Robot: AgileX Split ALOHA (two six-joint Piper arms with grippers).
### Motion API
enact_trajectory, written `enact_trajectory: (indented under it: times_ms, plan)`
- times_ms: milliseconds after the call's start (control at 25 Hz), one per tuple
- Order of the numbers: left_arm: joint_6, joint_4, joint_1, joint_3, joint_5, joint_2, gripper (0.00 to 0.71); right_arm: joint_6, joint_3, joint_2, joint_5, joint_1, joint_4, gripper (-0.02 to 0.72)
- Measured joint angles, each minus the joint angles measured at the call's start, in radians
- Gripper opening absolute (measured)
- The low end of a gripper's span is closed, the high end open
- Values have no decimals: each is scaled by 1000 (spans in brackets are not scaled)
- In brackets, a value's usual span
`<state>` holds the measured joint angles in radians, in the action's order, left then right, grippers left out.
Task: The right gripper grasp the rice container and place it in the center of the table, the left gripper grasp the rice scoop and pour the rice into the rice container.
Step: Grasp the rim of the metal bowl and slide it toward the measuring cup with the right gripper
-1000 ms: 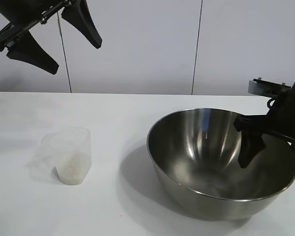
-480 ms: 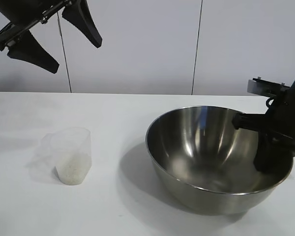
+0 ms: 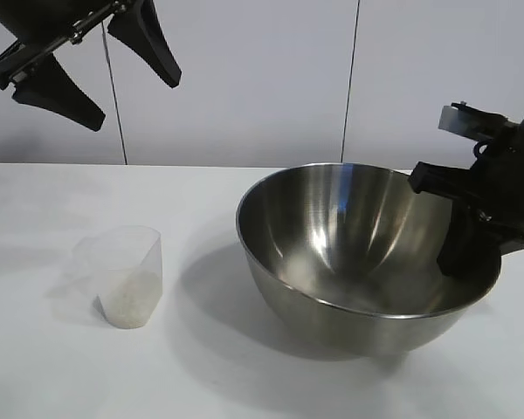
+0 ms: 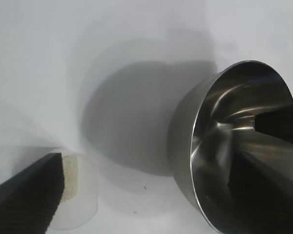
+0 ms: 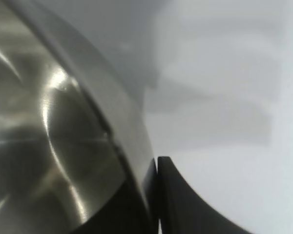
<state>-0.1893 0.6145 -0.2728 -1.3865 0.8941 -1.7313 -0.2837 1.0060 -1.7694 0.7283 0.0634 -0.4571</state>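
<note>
The rice container (image 3: 349, 236), a wide shiny steel bowl, is held right of centre just above the white table (image 3: 201, 196), tipped so its inside shows. My right gripper (image 3: 461, 249) is shut on its right rim, one finger inside and one outside; the right wrist view shows that pinch (image 5: 157, 161) on the bowl wall (image 5: 49, 146). The rice scoop (image 3: 122, 271), a clear plastic cup, stands at the left with white rice (image 3: 127, 301) in its bottom. My left gripper (image 3: 133, 100) hangs open high above the scoop. From its wrist, the scoop (image 4: 80, 195) and bowl (image 4: 234, 146) lie below.
A pale panelled wall (image 3: 244, 78) with vertical seams stands behind the table's far edge. Bare tabletop (image 3: 196, 297) separates the scoop and the bowl, darkened by the bowl's shadow.
The right gripper closed on the bowl's right rim, then carried the bowl left and slightly up, tilting it. The left gripper and the scoop stayed where they were.
</note>
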Motion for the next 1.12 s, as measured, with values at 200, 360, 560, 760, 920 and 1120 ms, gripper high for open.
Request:
enact_trajectory:
  times_ms: [200,360,560,760,920,1120]
  plan:
    - [0,0,0,0,0,0,657,-1,55,0,6,0,-22,11]
    - [0,0,0,0,0,0,657,-1,70,-5,-9,0,-34,11]
    - [0,0,0,0,0,0,657,-1,108,-79,-18,65,-38,11]
    - [0,0,0,0,0,0,657,25,186,-150,-11,120,-20,11]
    - [-8,0,0,0,0,0,657,48,203,-177,-18,120,17,11]
    - [-28,0,0,0,0,0,657,49,205,-218,-17,120,22,10]
